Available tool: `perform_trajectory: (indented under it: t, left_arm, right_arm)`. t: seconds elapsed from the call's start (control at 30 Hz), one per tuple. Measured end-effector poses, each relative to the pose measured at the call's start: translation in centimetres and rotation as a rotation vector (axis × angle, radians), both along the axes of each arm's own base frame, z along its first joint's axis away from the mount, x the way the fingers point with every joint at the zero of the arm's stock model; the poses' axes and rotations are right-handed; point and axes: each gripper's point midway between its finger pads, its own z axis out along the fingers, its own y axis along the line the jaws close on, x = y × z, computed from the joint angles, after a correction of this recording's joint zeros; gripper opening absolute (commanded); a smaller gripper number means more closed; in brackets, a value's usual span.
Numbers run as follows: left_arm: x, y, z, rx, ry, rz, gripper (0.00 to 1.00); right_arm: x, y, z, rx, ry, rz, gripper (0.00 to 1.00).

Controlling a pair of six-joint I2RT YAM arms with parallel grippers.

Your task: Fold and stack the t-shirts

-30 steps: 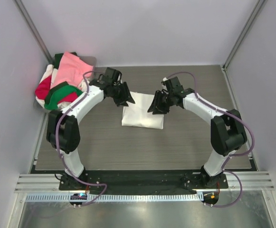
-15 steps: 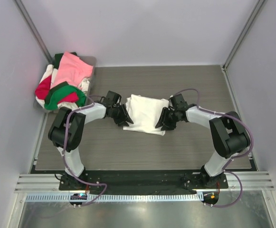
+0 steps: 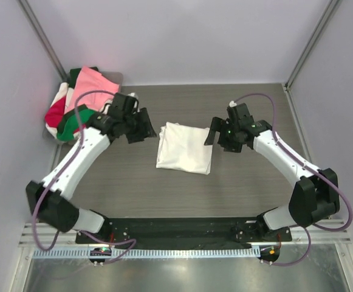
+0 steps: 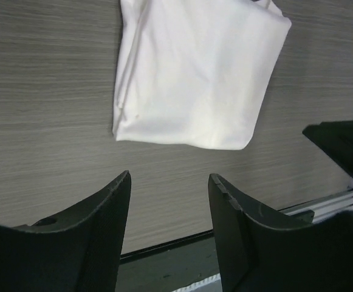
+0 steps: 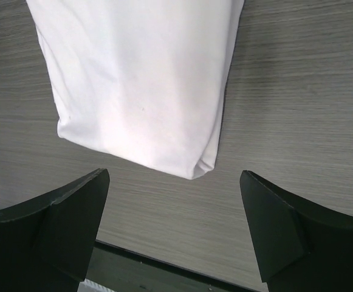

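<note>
Both arms have drawn back from the white t-shirt (image 3: 184, 148), which lies folded in the middle of the table (image 3: 249, 182). The left gripper (image 4: 169, 176) hangs with jaws partly apart and empty, and the right gripper (image 5: 173, 176) has jaws wide and empty. The other t-shirts (image 3: 79, 106) are heaped at the back left.
</note>
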Motion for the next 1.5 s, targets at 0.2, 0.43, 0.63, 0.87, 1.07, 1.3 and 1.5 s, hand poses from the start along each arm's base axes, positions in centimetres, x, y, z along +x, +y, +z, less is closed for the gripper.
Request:
perform_trajectory:
  t: [0.2,0.43,0.63,0.87,1.07,1.3,1.5]
  left_arm:
    - [-5.0,5.5,3.0,0.125,-0.123,0.035,0.55]
    - [-10.3,10.4,0.0,0.242,-0.142,0.072,0.61]
    - [-11.1,12.3,1.0,0.263,-0.242,0.133,0.61]
    - [-11.4,13.6,0.4,0.3,-0.263,0.176,0.63]
    - [-11.5,14.3,0.6,0.309,-0.291,0.204,0.64]
    - [-11.3,14.4,0.7,0.31,-0.299,0.215,0.64]
    - [-11.1,14.4,0.4,0.324,-0.285,0.216,0.64]
  right_arm:
    - [1.6,-1.4,-2.4,-0.029,0.066,-0.019,0.84]
    - [6.0,-2.4,-6.3,-0.03,0.139,-0.028,0.76]
    - [8.7,-0.4,-9.8,0.031,0.167,0.031,0.54]
    - [10.1,0.7,-11.7,0.083,0.176,0.059,0.06]
    - [13.0,-1.7,-11.4,-0.082,0.132,0.016,0.01]
    - [18.8,-11.6,-10.6,-0.401,0.05,-0.173,0.01]
    - [24.0,-21.7,-9.7,-0.684,0.0,-0.334,0.01]
